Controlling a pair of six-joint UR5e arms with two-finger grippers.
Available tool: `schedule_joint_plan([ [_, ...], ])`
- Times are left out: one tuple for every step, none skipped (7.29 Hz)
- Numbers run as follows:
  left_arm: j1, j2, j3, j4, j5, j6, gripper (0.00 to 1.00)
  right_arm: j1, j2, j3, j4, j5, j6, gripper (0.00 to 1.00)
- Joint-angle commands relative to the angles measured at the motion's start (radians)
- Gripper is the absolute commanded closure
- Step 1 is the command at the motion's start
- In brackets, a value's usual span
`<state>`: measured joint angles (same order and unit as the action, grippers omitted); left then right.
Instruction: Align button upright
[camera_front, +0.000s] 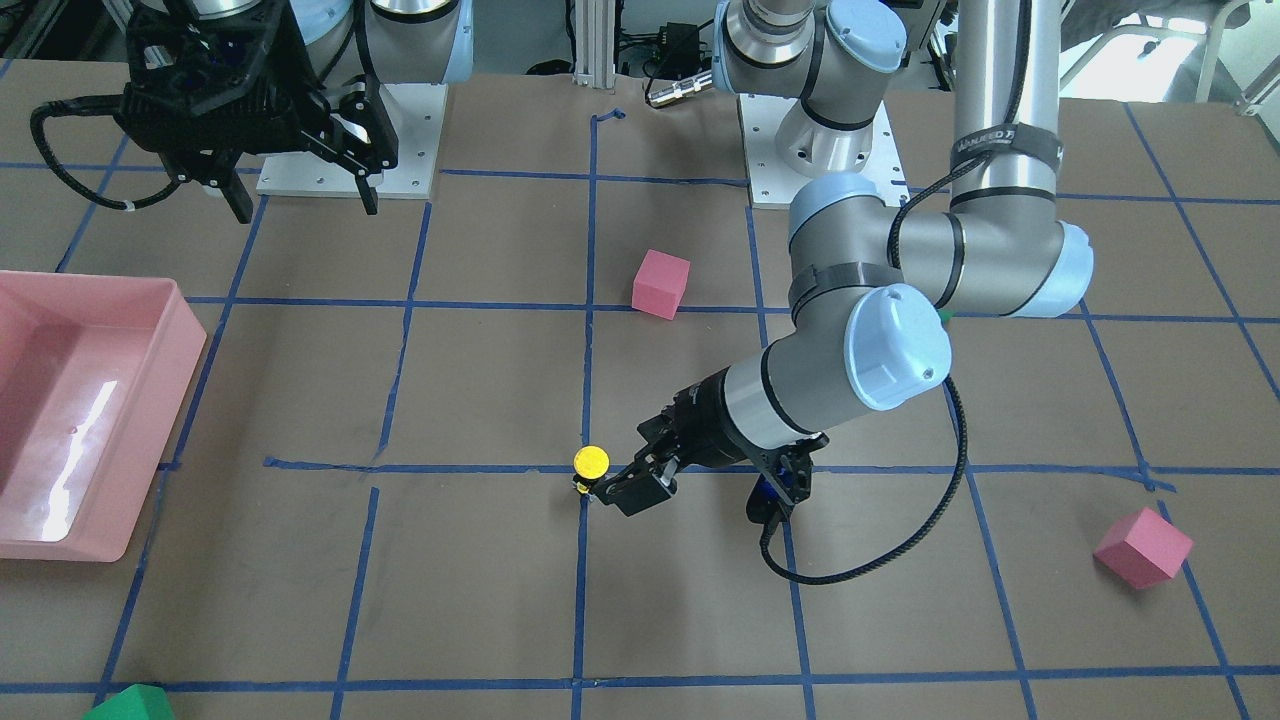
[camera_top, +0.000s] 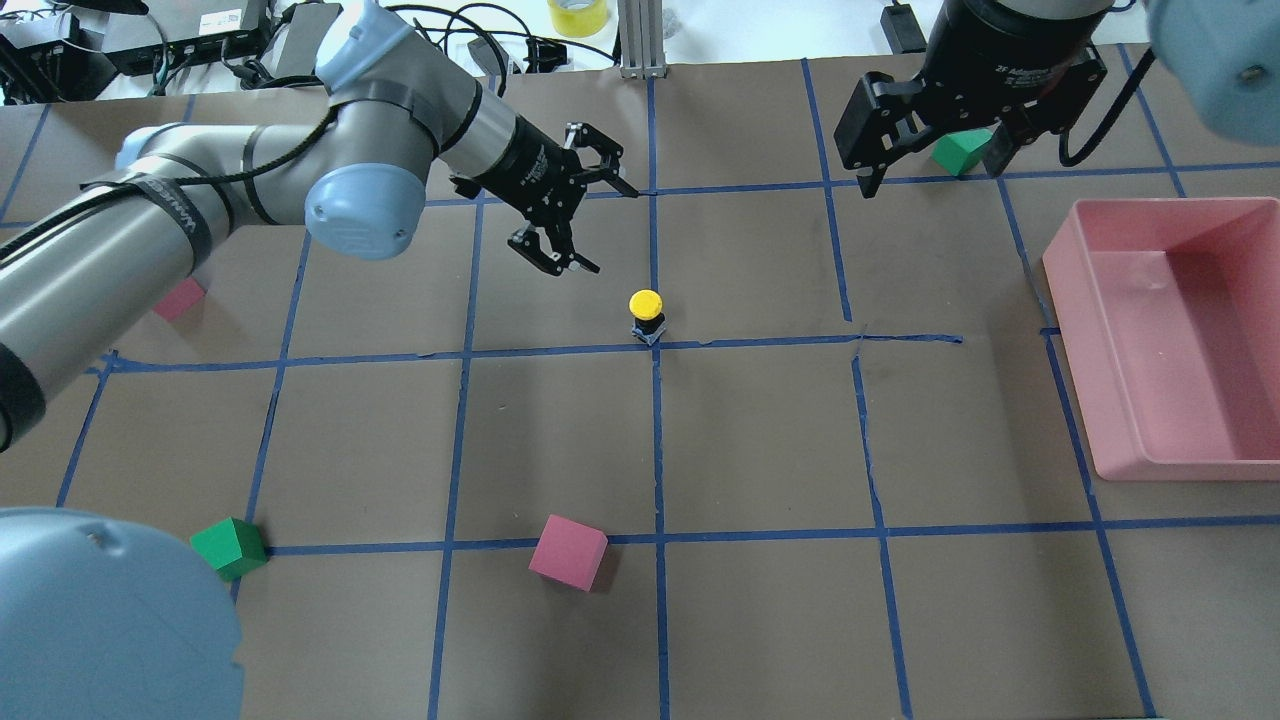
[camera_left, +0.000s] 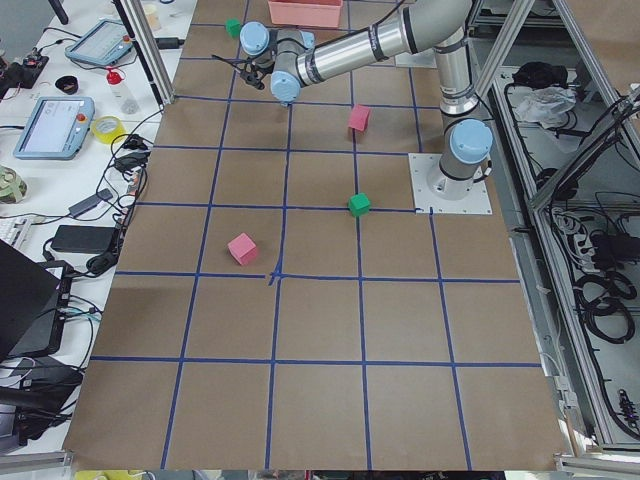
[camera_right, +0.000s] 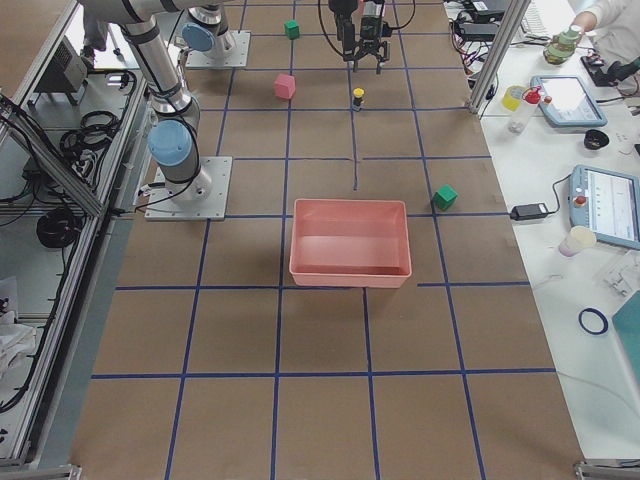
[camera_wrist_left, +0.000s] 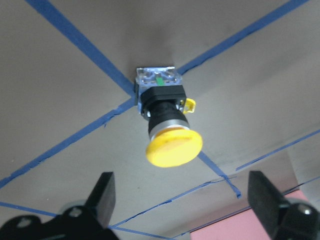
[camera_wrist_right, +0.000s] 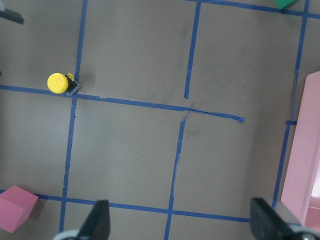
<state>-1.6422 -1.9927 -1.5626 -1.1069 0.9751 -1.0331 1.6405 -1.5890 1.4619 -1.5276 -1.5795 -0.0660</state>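
Observation:
The button (camera_top: 646, 312) stands upright on a blue tape crossing, with its yellow cap on top, black body and grey-white base block on the table. It also shows in the front view (camera_front: 590, 466), the left wrist view (camera_wrist_left: 167, 120) and the right wrist view (camera_wrist_right: 61, 83). My left gripper (camera_top: 605, 228) is open and empty, tilted toward the button, a short way from it and not touching it; the front view (camera_front: 625, 478) shows it close beside the button. My right gripper (camera_top: 930, 175) is open and empty, held high away from the button.
A pink tray (camera_top: 1075, 290) sits on my right side. Pink cubes (camera_top: 568, 552) (camera_top: 180, 298) and green cubes (camera_top: 230, 547) (camera_top: 958, 152) lie scattered on the brown table with its blue tape grid.

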Motion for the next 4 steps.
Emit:
schedule_joint_plan([
  [0.010,0.057,0.065,-0.014,0.074,0.062,0.01,-0.004,0.000,0.002,0.001,-0.004,-0.001,0.00],
  [0.009,0.084,0.065,-0.011,0.171,0.127,0.01,-0.002,0.000,0.002,0.001,-0.001,0.000,0.00],
  [0.004,0.121,0.061,-0.020,0.242,0.263,0.01,-0.002,0.000,0.002,0.001,-0.001,-0.001,0.00],
  [0.002,0.161,0.055,-0.043,0.340,0.374,0.01,-0.002,0.000,0.002,0.001,-0.001,-0.002,0.00],
])
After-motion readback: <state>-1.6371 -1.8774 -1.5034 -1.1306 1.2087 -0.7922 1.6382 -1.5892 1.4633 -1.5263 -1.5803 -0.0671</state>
